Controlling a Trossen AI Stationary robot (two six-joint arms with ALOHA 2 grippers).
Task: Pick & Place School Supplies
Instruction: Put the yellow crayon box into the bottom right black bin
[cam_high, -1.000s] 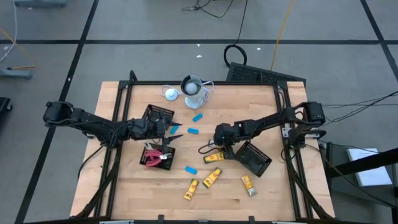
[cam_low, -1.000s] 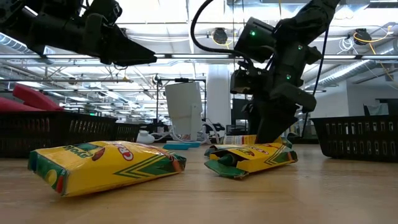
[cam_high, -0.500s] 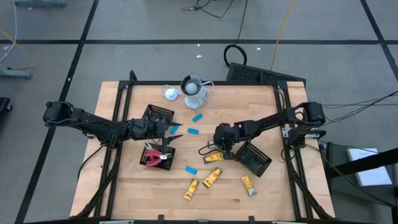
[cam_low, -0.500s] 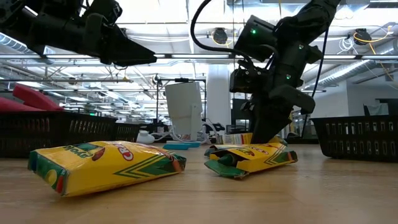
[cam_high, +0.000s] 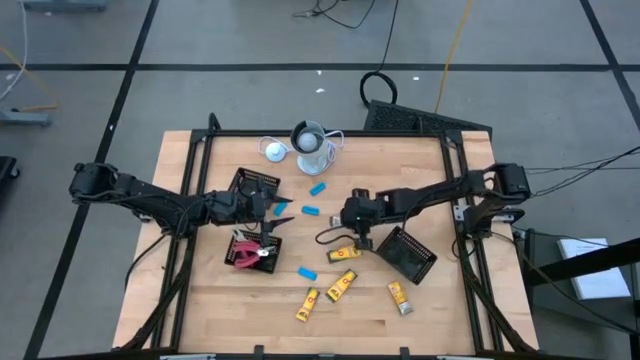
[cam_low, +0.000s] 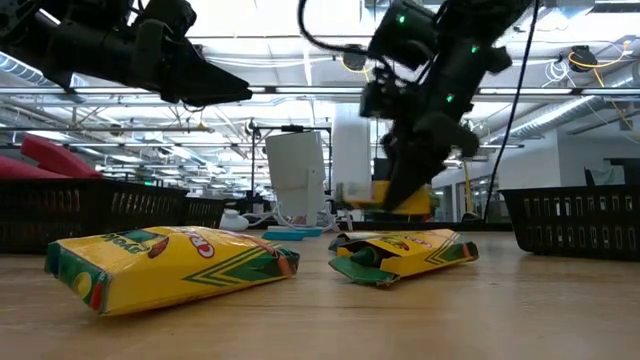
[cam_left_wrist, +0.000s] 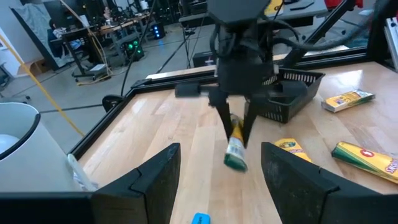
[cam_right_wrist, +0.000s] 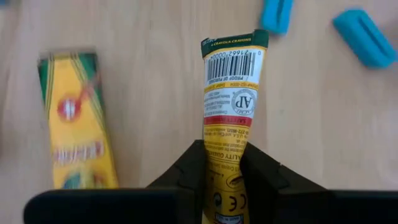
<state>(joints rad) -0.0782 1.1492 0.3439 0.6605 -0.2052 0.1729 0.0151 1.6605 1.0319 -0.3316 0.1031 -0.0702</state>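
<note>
Near the middle of the worktop (cam_high: 190, 300) I am holding the right end effector (cam_high: 362, 226) closed on a yellow crayon box (cam_right_wrist: 229, 112), pinched across one end so the rest of the pack hangs clear beyond the fingers. From table height that box (cam_low: 385, 196) is sitting above the wood, no longer touching it, which I judge suits carrying it over to the black mesh basket (cam_high: 408, 253) just beside the arm. A second crayon box (cam_high: 343, 254) is lying flat near the gripped one, and three more (cam_high: 340, 288) are resting toward the front edge, well apart from the basket. Light-blue blocks (cam_high: 311, 211) are scattered between the two arms. I am keeping the left end effector (cam_high: 268, 206) waiting with its fingers spread wide and nothing between them, hovering by the left baskets (cam_high: 250, 183), where red-handled pliers (cam_high: 243, 262) are lying in the nearer one.
</note>
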